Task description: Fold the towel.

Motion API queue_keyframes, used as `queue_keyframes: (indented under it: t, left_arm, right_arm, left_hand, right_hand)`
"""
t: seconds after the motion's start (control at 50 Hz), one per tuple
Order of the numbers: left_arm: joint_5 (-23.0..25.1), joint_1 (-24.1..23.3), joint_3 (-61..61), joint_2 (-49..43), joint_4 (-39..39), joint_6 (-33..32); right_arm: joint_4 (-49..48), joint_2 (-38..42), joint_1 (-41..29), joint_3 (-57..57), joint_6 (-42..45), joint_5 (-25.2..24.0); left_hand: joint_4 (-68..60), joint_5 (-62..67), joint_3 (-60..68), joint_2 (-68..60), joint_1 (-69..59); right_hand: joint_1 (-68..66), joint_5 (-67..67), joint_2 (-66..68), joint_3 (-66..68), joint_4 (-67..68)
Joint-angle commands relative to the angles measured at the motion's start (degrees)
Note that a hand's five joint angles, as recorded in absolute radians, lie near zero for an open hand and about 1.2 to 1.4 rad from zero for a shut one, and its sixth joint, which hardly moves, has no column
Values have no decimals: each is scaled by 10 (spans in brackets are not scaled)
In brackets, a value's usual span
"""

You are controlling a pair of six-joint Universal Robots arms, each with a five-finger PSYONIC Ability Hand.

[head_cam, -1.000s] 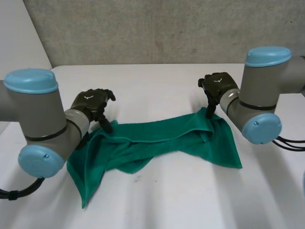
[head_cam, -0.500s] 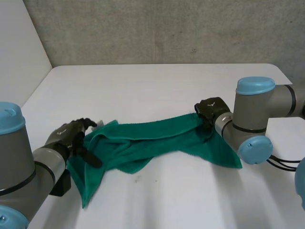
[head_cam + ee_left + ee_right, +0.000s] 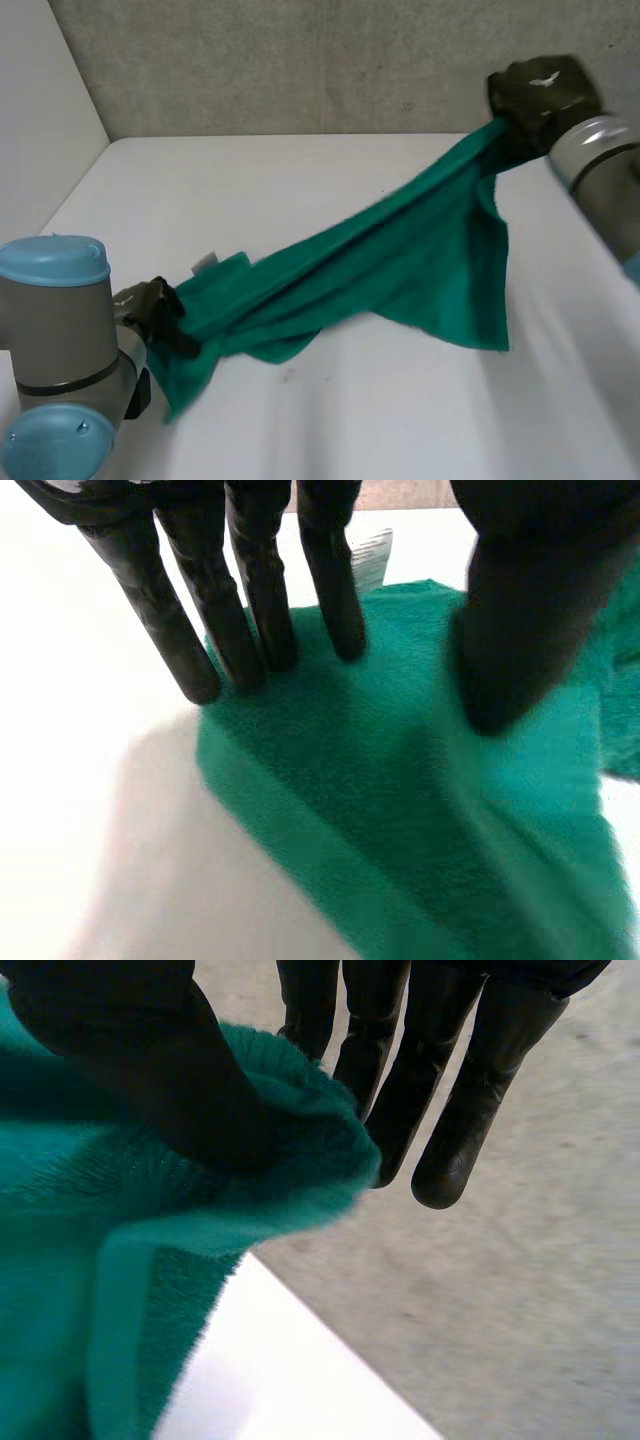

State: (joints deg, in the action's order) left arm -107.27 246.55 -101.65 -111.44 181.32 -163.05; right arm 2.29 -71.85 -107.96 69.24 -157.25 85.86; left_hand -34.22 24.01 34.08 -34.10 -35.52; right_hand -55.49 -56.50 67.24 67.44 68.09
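Thumb [image 3: 150, 1070] and fingers [image 3: 490, 1100] pinching towel [image 3: 400, 260] corner, right hand [image 3: 540, 95] lifting
Left hand [image 3: 155, 310] straight fingers [image 3: 255, 580] are pinning the near-left end to the table [image 3: 300, 180]; the right corner, low a second ago, is rising far right, stretching the cloth for folding

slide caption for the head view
Right hand holds the green terry towel up by a corner; left hand pins its other end to the white table.

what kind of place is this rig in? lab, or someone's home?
Probably a robotics lab or test cell, not a home: a bare white table, a raw concrete wall behind it, and two robot arms holding a green towel.
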Motion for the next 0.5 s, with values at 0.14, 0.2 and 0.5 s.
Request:
queue_keyframes:
  t: [0.14, 0.2, 0.5]
  left_arm:
    - [38, -5, -15, 36, 4, -61]
    - [63, 3, -9, 45, 4, -131]
    - [73, 42, 251, -50, 37, -509]
  right_arm:
    - [155, -27, 46, 54, 256, 9]
    - [189, -13, 43, 74, 301, 19]
    - [198, 127, 37, -110, 354, 63]
  left_hand:
    - [-458, 460, 459, -459, -445]
    - [-458, 460, 459, -459, -445]
    - [-458, 460, 459, -459, -445]
  right_hand:
    - [-245, -135, 128, 126, 119]
    - [-245, -135, 128, 126, 119]
    - [-245, -135, 128, 126, 119]
